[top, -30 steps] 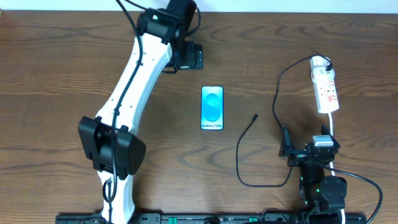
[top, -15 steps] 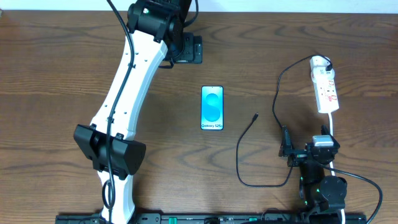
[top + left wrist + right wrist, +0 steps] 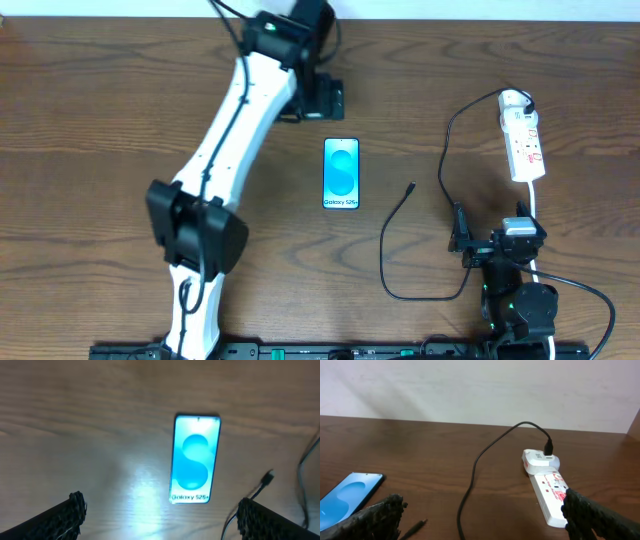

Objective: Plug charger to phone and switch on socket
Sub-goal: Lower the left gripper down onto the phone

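With left gripper [image 3: 160, 507] and right gripper [image 3: 482, 507] both spread and empty, pinch the limp, light charger [image 3: 382, 255] just behind its rigid connector tip [image 3: 413, 186], lying right of worktop centre beside the slick phone [image 3: 341, 173].

Even light is casting soft shadows overhead. The left wrist view is looking blurred: white glare is pooling on the table [image 3: 142, 482] between the jaws of the left gripper [image 3: 161, 505], and the phone [image 3: 195, 460] ahead of them is glowing overexposed. The jaws of the right gripper [image 3: 482, 502] are sitting out of focus under a bright wall [image 3: 470, 385].

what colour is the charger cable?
The charger cable is black, its adapter white; right wrist view shows it best.
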{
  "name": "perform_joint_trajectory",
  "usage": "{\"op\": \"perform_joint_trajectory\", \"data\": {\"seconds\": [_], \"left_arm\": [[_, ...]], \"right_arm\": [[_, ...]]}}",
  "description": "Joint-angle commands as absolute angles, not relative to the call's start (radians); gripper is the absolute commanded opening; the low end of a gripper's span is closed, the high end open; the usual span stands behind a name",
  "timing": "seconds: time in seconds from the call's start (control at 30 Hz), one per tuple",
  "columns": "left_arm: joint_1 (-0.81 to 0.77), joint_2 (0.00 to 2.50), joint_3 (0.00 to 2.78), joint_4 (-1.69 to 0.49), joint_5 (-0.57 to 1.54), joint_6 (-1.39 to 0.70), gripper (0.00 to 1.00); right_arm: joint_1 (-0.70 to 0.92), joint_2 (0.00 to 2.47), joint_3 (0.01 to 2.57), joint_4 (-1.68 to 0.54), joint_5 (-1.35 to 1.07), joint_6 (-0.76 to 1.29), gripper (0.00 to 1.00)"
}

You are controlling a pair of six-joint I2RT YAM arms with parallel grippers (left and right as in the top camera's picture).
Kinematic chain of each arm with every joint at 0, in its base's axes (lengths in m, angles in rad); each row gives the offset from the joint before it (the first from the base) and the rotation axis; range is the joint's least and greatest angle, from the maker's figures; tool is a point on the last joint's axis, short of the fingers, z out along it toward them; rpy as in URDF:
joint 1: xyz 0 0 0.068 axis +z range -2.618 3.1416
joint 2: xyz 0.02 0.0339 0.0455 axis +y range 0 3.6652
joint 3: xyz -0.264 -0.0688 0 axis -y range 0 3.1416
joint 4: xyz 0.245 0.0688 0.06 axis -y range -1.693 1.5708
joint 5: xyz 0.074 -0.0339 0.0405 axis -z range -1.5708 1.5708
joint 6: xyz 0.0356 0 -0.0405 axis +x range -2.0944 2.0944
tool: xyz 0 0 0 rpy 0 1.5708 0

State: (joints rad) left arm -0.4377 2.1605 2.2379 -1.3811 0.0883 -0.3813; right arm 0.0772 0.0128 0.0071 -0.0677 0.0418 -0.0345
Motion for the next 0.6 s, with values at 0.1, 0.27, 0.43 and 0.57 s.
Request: {"op": "perform_joint_trajectory", "data": {"seconds": [0.1, 0.27, 0.43, 0.57], "left_arm": [[-0.488, 2.262, 2.193, -1.409, 0.101, -0.417, 0.98], [-0.517, 2.325, 2.161, -1.405, 0.100, -0.417, 0.98], [-0.520, 2.378, 2.139, -1.382, 0.101, -0.399, 0.98], [-0.521, 2.390, 2.127, -1.365, 0.110, -0.386, 0.98]], "right_arm": [[0.082, 0.009, 0.006, -0.071, 0.049, -0.042, 0.99], [0.082, 0.009, 0.006, -0.071, 0.049, -0.042, 0.99], [0.082, 0.009, 0.006, -0.071, 0.049, -0.042, 0.99], [0.082, 0.009, 0.006, -0.071, 0.049, -0.042, 0.99]]}}
